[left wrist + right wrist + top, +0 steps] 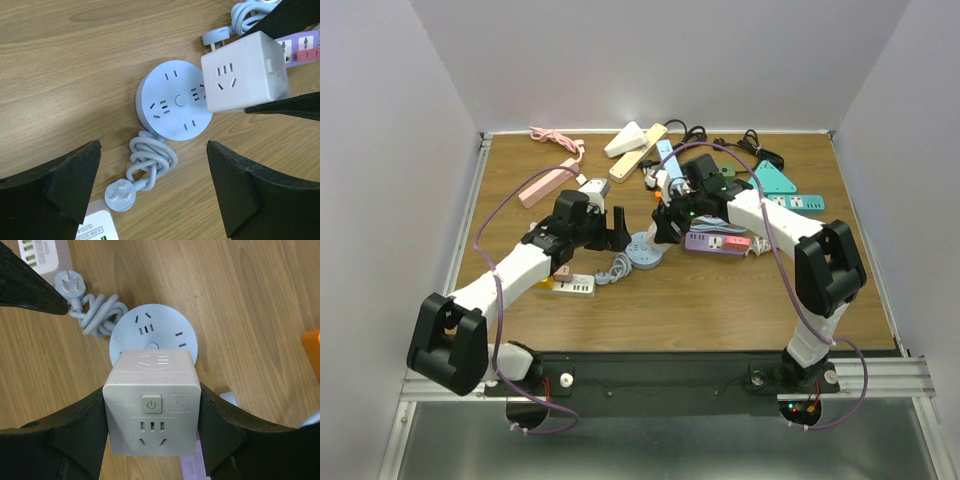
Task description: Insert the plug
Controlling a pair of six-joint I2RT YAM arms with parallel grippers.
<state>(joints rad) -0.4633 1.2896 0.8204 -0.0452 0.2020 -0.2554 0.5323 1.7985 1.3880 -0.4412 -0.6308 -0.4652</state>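
Cube adapter [151,410], white, pinched in the right gripper [152,412] at mid-table.
Fingers press its two side faces, power button toward the wrist camera. It sits over the far-right rim of the round blue power strip [172,102]; cannot tell whether they touch. Left gripper [153,145] is spread, holding nothing, over the strip's coiled cord [150,160] and blue plug [120,195]. Purple strip [302,42] lies just to the right.

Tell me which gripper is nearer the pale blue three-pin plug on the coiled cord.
Left. The open left gripper hangs over the pale blue three-pin plug, framed between its fingers. The right gripper, holding the white cube adapter, is farther off, across the round blue socket hub.
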